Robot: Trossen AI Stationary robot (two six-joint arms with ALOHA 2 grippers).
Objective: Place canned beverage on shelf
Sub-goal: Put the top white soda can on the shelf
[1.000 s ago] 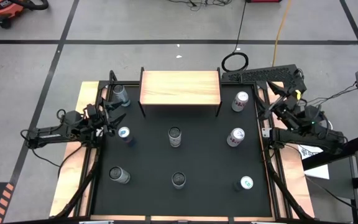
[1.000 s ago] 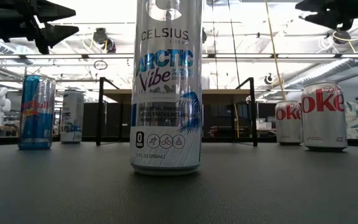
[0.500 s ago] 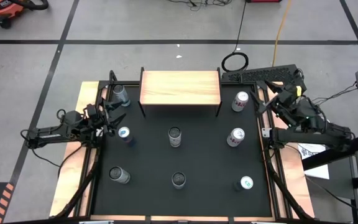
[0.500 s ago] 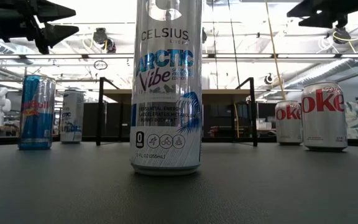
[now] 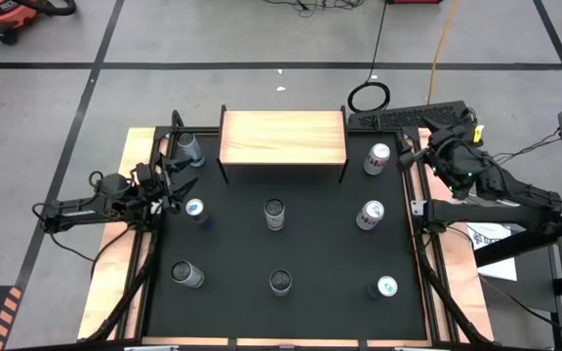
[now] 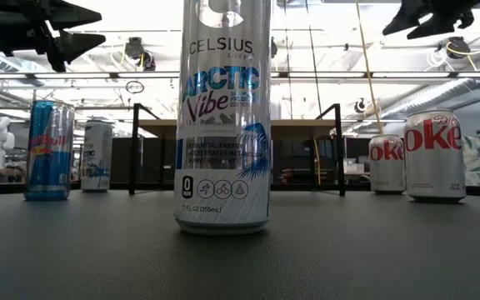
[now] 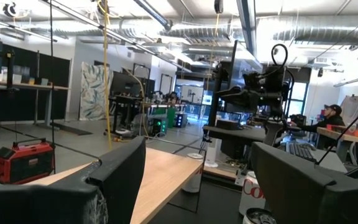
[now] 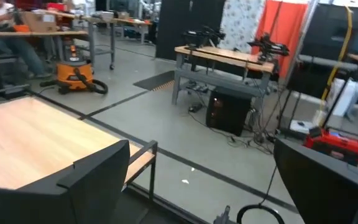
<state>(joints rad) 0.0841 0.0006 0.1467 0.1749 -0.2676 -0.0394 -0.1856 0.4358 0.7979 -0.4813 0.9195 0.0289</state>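
**Both arms up, every can on the counter**

Here's the picture from above: the shelf [image 5: 283,137] sits at the far edge of the black counter [image 5: 320,253], its light-wood top bare. Eight cans stand upright on the counter around it. A silver can [image 5: 190,148] waits just beside the shelf's left legs, and a blue-topped can [image 5: 197,212] stands nearer on that side. Over on the other side, a Diet Coke can [image 5: 377,158] stands just right of the shelf, with a second Diet Coke can [image 5: 370,214] a little closer in. In the middle, a tall Celsius can [image 5: 275,214] stands in front of another; from the low view it fills the centre of the shot.

The left end effector [image 5: 167,180] hovers at the counter's left edge, between the silver can and the blue-topped one, fingers spread and holding nothing. In its wrist view the two dark fingers [image 7: 120,171] frame the shelf's wooden top.

The right end effector [image 5: 420,156] is up at the far right corner, just beside the first Diet Coke can, fingers spread wide and empty, raised well above the cans in the low view.
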